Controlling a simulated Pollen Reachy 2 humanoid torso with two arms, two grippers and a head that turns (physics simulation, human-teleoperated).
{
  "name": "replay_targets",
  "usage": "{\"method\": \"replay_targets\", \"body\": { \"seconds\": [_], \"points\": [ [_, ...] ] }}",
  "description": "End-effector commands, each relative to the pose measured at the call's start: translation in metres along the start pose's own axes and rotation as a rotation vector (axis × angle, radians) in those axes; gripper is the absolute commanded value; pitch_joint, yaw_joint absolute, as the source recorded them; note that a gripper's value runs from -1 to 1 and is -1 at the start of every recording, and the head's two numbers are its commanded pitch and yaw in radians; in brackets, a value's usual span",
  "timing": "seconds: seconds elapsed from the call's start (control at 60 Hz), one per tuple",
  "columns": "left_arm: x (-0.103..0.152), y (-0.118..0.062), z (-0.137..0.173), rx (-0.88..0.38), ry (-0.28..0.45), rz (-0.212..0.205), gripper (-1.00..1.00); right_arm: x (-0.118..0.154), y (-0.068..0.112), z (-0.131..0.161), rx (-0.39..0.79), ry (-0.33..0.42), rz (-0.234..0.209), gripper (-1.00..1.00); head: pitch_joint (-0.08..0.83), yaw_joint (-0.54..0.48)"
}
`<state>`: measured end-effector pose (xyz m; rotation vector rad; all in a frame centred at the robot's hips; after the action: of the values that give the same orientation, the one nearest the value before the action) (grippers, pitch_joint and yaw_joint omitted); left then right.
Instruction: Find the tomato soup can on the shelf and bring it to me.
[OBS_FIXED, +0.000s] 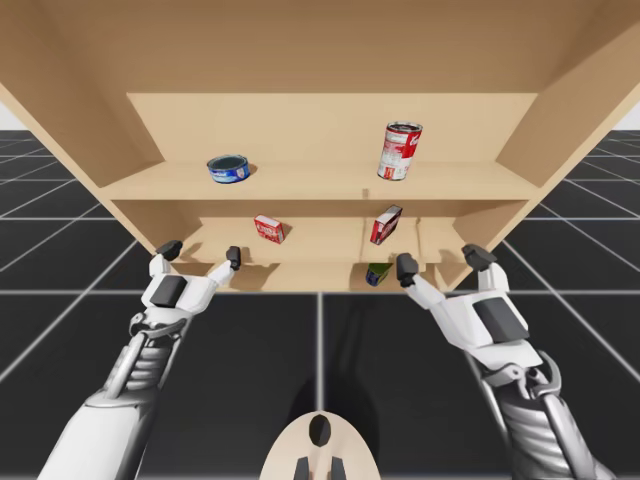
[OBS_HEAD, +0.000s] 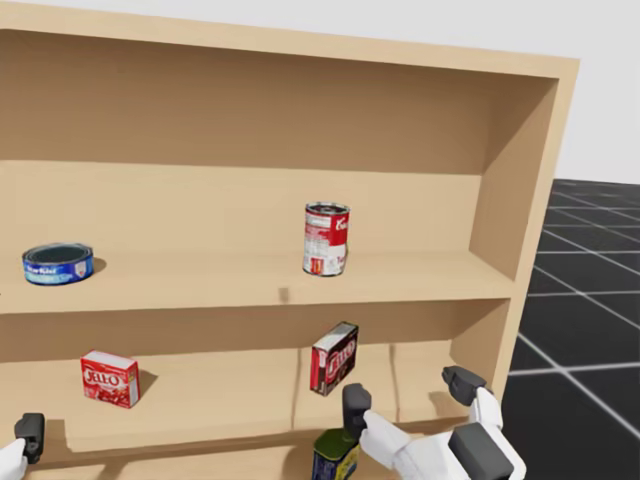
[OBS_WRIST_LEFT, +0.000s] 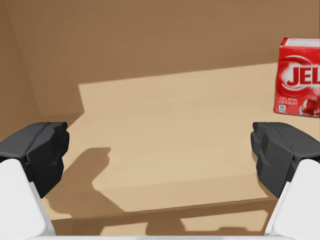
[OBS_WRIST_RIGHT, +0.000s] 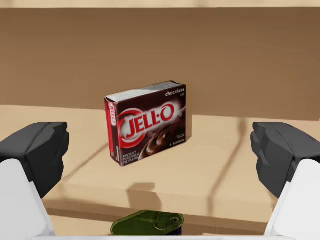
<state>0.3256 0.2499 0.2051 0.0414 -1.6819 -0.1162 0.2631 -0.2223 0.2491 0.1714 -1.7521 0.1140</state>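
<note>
Upright on the upper shelf, a level above the right jaws and well apart from them: the red-and-white can. Judged at the reach stage, nothing grasped yet. Next: raise the right jaws to can height and straddle it. Left jaws and right jaws alike spread wide, empty, touching nothing.

red box ahead of my left tool, off to one side: cut by the frame edge. green can just ahead of my right tool, lower: body cut off below the lid. head view: left tool mostly out of frame, one finger in.
</note>
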Motion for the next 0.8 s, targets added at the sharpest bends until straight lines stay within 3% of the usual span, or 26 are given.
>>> {"method": "replay_targets", "body": {
  "seconds": [0.017,0.25,0.383,0.55,0.8],
  "points": [
    [0.0,-0.001,0.0,0.0,0.002,0.003,-1.0,0.035,0.019,0.012,0.035,-0.027,0.002,-1.0,0.159,-0.22],
    [0.0,-0.001,0.0,-0.003,0.007,0.0,-1.0,0.097,0.041,0.013,0.085,-0.091,0.056,-1.0,0.169,-0.22],
    [0.0,-0.001,0.001,-0.002,0.007,-0.001,-1.0,0.115,0.047,0.002,0.092,-0.109,0.074,-1.0,0.17,-0.23],
    [0.0,-0.001,0.001,0.003,0.004,-0.003,-1.0,0.116,0.044,-0.033,0.111,-0.049,0.014,-1.0,0.171,-0.22],
    [0.0,-0.002,0.001,0.005,0.007,-0.003,-1.0,0.106,0.039,-0.09,0.097,0.034,0.0,-1.0,0.179,-0.22]
  ]
}}
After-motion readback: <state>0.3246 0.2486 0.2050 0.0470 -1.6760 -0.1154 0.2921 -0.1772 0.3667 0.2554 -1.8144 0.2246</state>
